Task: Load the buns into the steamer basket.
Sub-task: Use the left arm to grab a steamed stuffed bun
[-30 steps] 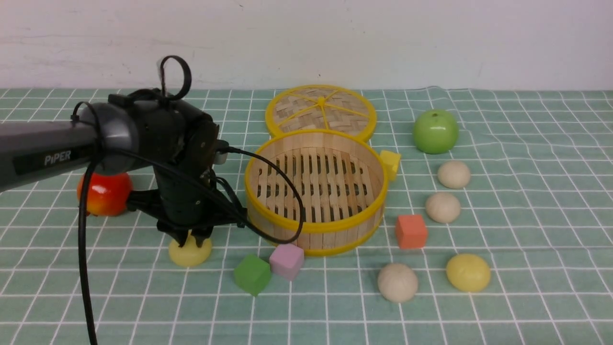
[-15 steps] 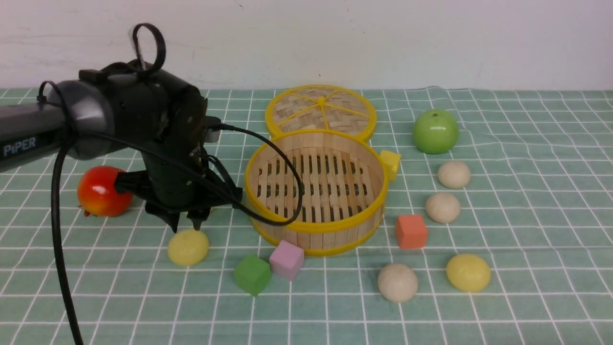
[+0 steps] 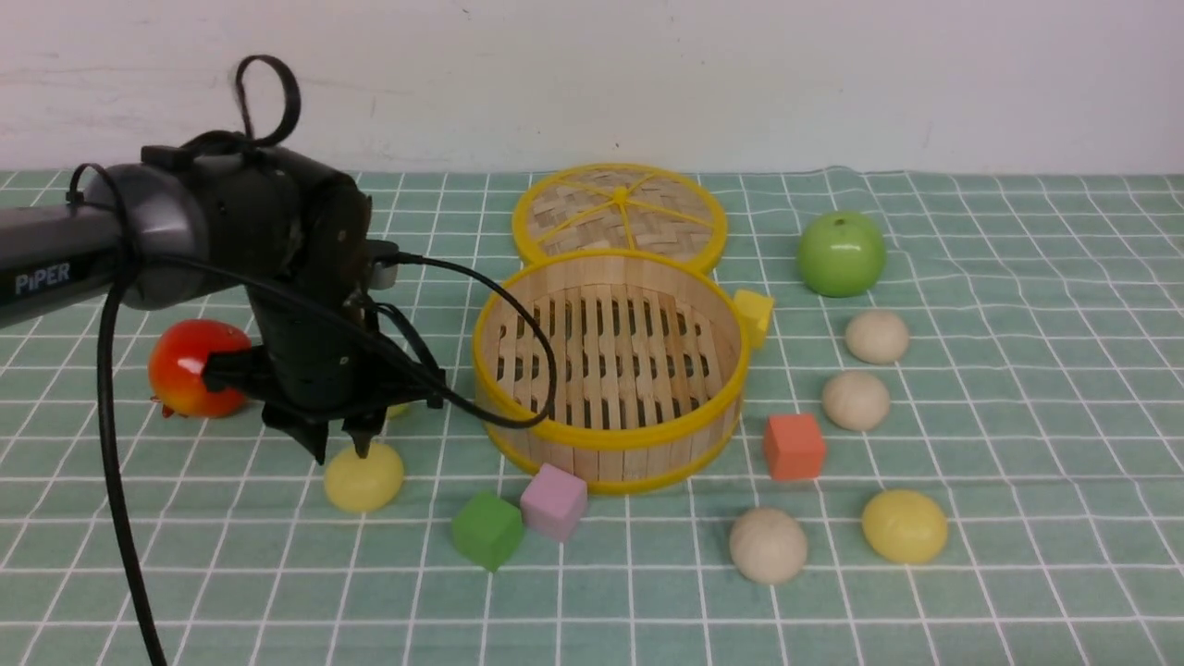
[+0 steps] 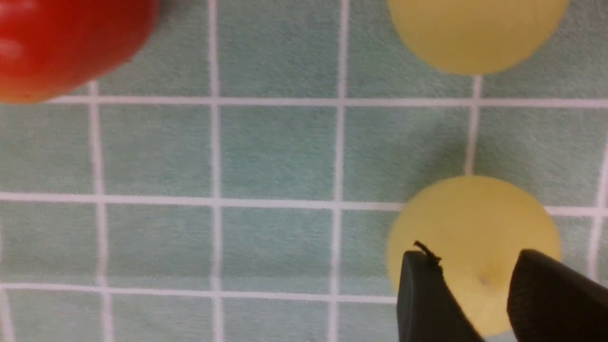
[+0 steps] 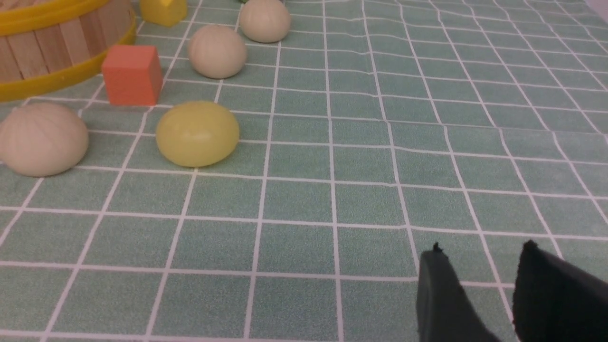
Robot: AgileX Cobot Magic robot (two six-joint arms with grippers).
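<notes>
Front view, contents listed. Buns: six, all on the checked cloth [image 3: 1017, 462], none inside the steamer basket [image 3: 610, 442].

- **Left of the basket:** near yellow bun [image 3: 363, 478], with a far yellow bun [image 4: 477, 33] just behind it, mostly hidden by the arm.
- **Right of the basket:** far cream bun [image 3: 877, 336], middle cream bun [image 3: 856, 400] and near cream bun [image 3: 768, 545], with the right yellow bun [image 3: 904, 526] beside the last.
- **Steamer basket:** centre, upright.
- **Left gripper [image 3: 340, 455]:** pointing down, tips just above the near yellow bun, jaws narrowly parted, gripping nothing.
- **Right gripper [image 5: 482, 251]:** seen only by its wrist camera, low over the cloth, well apart from the buns, jaws parted, nothing between them.
- **Woven lid [image 3: 620, 213]:** flat, at the basket's far side.
- **Green apple [image 3: 841, 252]:** far right.
- **Red fruit [image 3: 190, 368]:** left, partly behind the arm.
- **Cubes:** yellow cube [image 3: 754, 314] just beside the basket's right wall, orange cube [image 3: 794, 447] near right, pink cube [image 3: 553, 502] at the near wall, green cube [image 3: 487, 530] touching the pink.
</notes>
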